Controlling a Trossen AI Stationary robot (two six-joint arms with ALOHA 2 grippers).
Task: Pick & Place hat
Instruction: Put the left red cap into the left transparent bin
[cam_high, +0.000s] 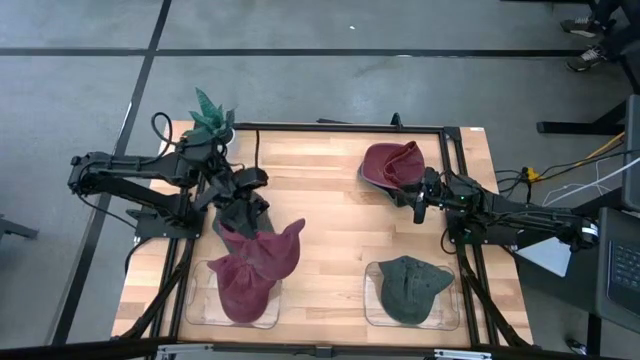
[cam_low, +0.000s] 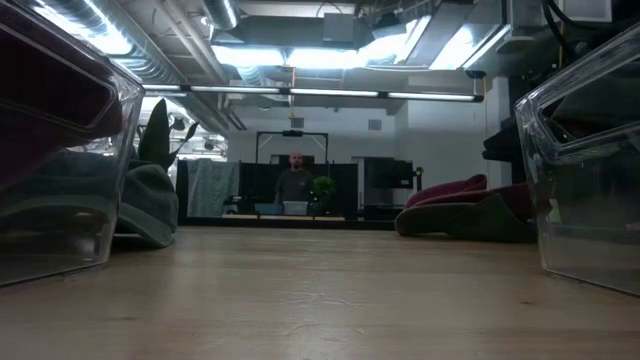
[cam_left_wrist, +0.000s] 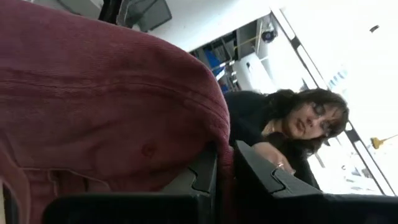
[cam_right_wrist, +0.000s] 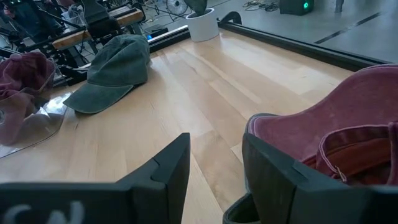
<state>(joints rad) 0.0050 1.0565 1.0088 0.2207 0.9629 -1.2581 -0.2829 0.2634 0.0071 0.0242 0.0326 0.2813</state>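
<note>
My left gripper (cam_high: 243, 212) is shut on a maroon hat (cam_high: 268, 250) that stands over the left clear tray (cam_high: 198, 300); a second maroon hat (cam_high: 243, 290) lies in that tray. In the left wrist view the held maroon hat (cam_left_wrist: 93, 106) fills the left part of the picture. My right gripper (cam_high: 420, 203) is open at the near side of a third maroon hat (cam_high: 392, 165), which rests on a green hat; in the right wrist view that hat (cam_right_wrist: 348, 124) lies just beside the gripper (cam_right_wrist: 216, 165). A green hat (cam_high: 410, 288) lies in the right tray. My left gripper pinches a thin fold of the maroon hat's cloth (cam_left_wrist: 222, 140) between its two fingers. The fingers reach toward the table's near edge. The hat spreads out past the fingertips above the tray; whether its lower part rests on the hat in the tray I cannot tell.
Another green hat (cam_high: 210, 120) lies at the table's far left corner, also seen in the low view (cam_low: 150, 205). A black frame (cam_high: 340, 127) runs round the table. Bare wood lies between the two trays. A person (cam_left_wrist: 292, 124) is beyond the table's near side.
</note>
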